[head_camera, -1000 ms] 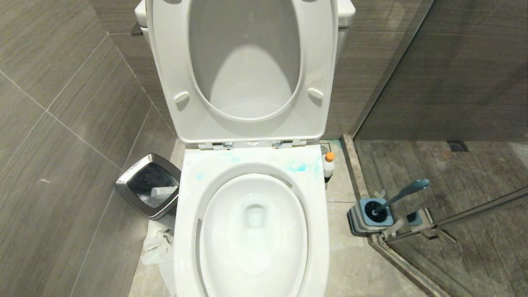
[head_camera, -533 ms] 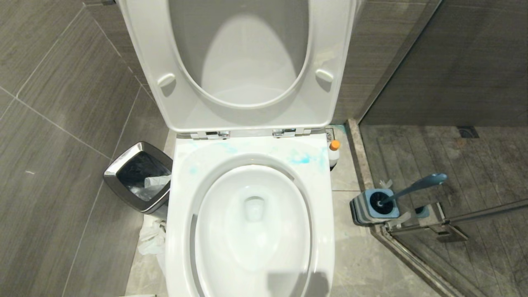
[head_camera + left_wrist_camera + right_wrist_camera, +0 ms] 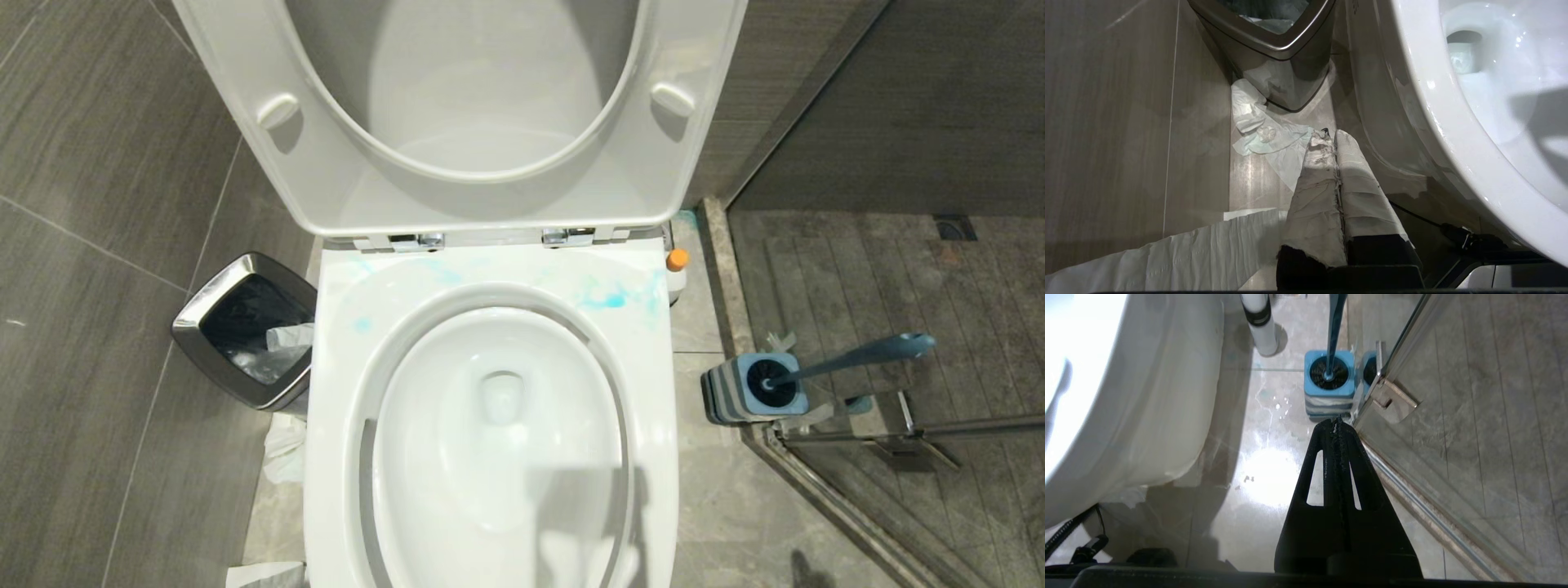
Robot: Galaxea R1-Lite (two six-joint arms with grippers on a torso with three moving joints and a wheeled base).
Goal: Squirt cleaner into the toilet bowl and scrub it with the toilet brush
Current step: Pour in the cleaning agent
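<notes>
The white toilet bowl (image 3: 653, 392) fills the middle of the head view, with light blue smears (image 3: 608, 298) on its back rim. The cleaner (image 3: 677, 260) stands on the floor by the toilet's right rear corner, showing its orange cap and part of its white body there; the right wrist view shows its white body (image 3: 1261, 330). The toilet brush (image 3: 857, 355) leans in its square blue holder (image 3: 755, 388) beside the shower door. Neither gripper shows in the head view. My left gripper (image 3: 1329, 136), fingers wrapped in white tape, hangs shut and empty left of the bowl. My right gripper (image 3: 1336, 422) is shut and empty, just short of the holder (image 3: 1329, 381).
A steel-rimmed waste bin (image 3: 245, 327) stands left of the toilet, with crumpled tissue (image 3: 1265, 134) on the floor in front of it. The seat and lid (image 3: 343, 180) are raised. A glass shower door with a metal hinge (image 3: 1392, 400) borders the right side.
The whole head view has shifted: the camera has come closer and looks further down, so the toilet appears larger. A shadow now falls on the bowl's front. No object or gripper has moved.
</notes>
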